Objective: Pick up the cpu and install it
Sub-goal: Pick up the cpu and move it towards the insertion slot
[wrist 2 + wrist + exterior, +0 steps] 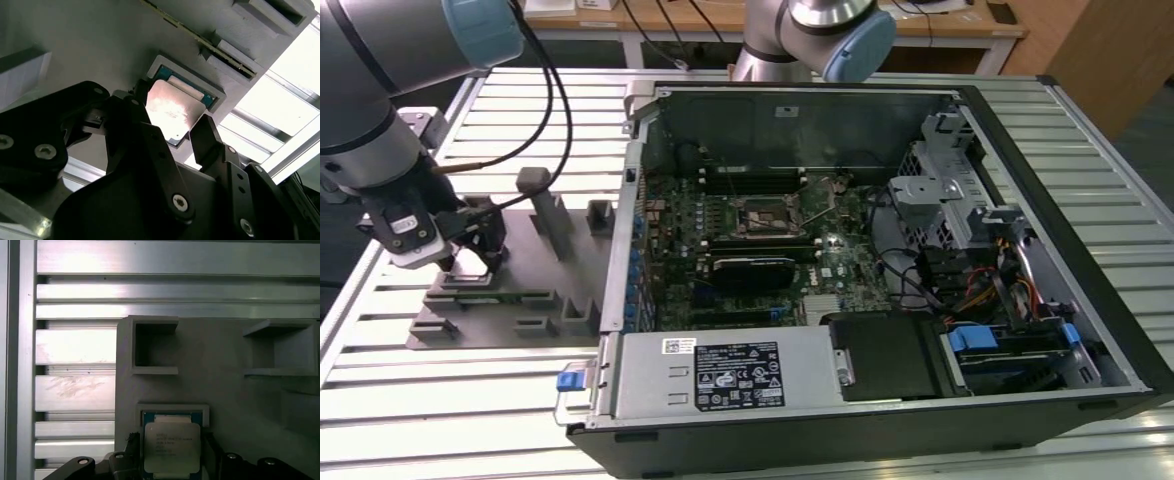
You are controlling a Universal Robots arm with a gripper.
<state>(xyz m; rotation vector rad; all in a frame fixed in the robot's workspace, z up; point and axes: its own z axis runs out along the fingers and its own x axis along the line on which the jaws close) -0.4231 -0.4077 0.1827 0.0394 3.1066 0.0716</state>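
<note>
The cpu (171,447), a small flat square chip with a shiny silver top, lies in a raised square nest on the grey fixture plate (225,390). In the second wrist view the cpu (172,107) reflects light. My gripper (172,119) is down at the nest and straddles the chip, one black jaw on each of two opposite sides, close to its edges. In the exterior view the gripper (470,265) sits low over the fixture (520,310) at that view's left, and the chip shows as a bright patch between its fingers. The motherboard's black socket (758,217) lies in the open computer case (1067,250).
The fixture carries several upright grey blocks (540,205) and empty square pockets (152,345) beside the nest. It rests on a ribbed aluminium table (440,400). A second arm (834,35) stands behind the case. Cables (554,100) hang from my arm above the fixture.
</note>
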